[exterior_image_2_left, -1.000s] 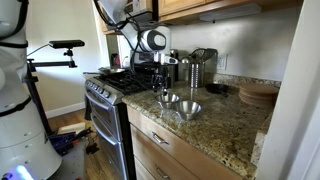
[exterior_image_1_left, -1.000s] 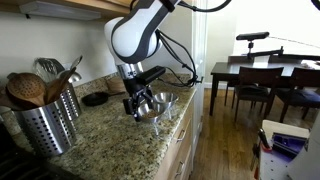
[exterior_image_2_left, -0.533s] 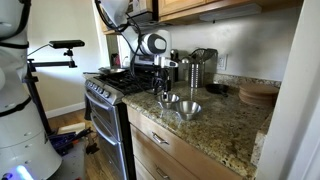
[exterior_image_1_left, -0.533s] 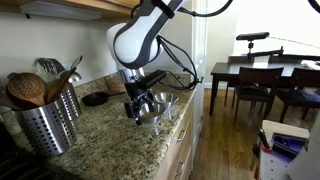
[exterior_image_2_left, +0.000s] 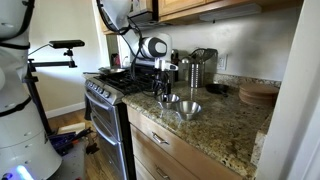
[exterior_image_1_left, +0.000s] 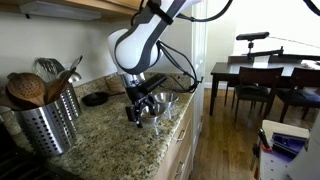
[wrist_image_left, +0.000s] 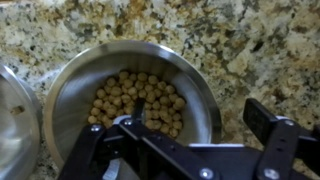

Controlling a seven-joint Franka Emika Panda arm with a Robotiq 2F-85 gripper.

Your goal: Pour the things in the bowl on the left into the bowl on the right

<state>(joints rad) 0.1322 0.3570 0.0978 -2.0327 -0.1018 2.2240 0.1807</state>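
A steel bowl [wrist_image_left: 130,95] holding small round tan pieces [wrist_image_left: 138,100] fills the middle of the wrist view. The rim of a second steel bowl [wrist_image_left: 10,120] shows at the left edge, its inside nearly empty. Both bowls [exterior_image_2_left: 168,99] [exterior_image_2_left: 187,108] sit side by side on the granite counter [exterior_image_2_left: 225,125]. My gripper [wrist_image_left: 195,125] hangs open just above the filled bowl. One finger [wrist_image_left: 125,125] is over the bowl's inside and another finger [wrist_image_left: 263,118] is outside its right rim. In an exterior view the gripper [exterior_image_1_left: 140,108] covers part of the bowls [exterior_image_1_left: 160,102].
A steel utensil holder [exterior_image_1_left: 45,120] with wooden spoons stands on the counter. A dark pan [exterior_image_1_left: 97,98] lies behind the bowls. A stove [exterior_image_2_left: 108,90], a steel canister [exterior_image_2_left: 196,70] and a wooden board [exterior_image_2_left: 258,95] flank them. The counter edge [exterior_image_1_left: 185,120] drops off beside the bowls.
The arm has sunk slightly toward the bowls. The jaws stay open and the bowls have not moved.
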